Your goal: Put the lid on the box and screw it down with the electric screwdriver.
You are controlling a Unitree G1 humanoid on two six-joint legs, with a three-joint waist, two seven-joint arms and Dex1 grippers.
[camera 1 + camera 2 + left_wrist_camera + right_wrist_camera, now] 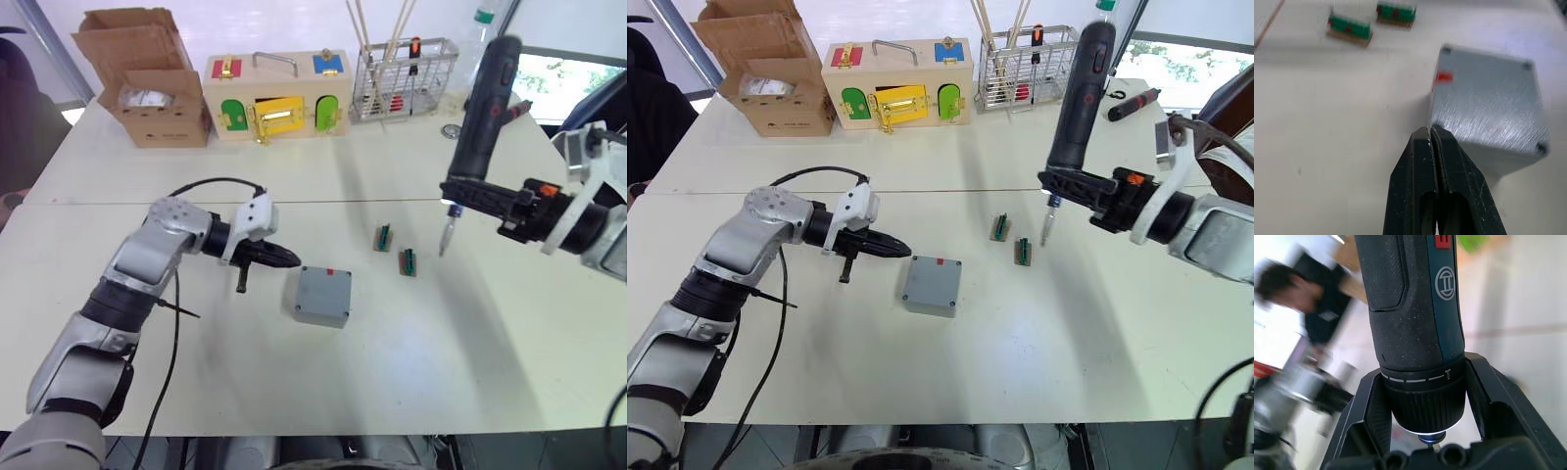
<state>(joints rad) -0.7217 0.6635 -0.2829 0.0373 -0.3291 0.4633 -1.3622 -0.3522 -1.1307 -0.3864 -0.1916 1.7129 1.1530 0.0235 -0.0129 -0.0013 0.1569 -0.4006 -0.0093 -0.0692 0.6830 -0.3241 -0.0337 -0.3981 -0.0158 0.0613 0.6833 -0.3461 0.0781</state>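
Holding the electric screwdriver [1080, 90] upright, the right gripper [1080, 186] has its two black fingers clamped round the collar near the chuck, bit pointing down at the table [1097, 333], light on at the tip. The bit hangs clear of the surface, not touching anything.

Below and to the left of the bit: two small green-topped blocks [1011, 239], just beside each other. Further left and nearer the robot sits the box [931, 284], flat on the table, well apart from the bit. Its top face looks closed, with dark corner holes and a red mark at the far edge; whether that top plate is the lid already seated, I cannot tell for certain.

Left gripper [284, 258] with fingers pressed together, holding nothing, tips just beside the box's left edge.

Handling, as judgement:
- Screwdriver looks heavy and top-heavy in this low grip; the rubbery body should resist slipping, but it may tilt.
- Box is rigid plastic, light, smooth-sided; likely to skate under bit pressure. Brace it by opposite side walls, not the top.
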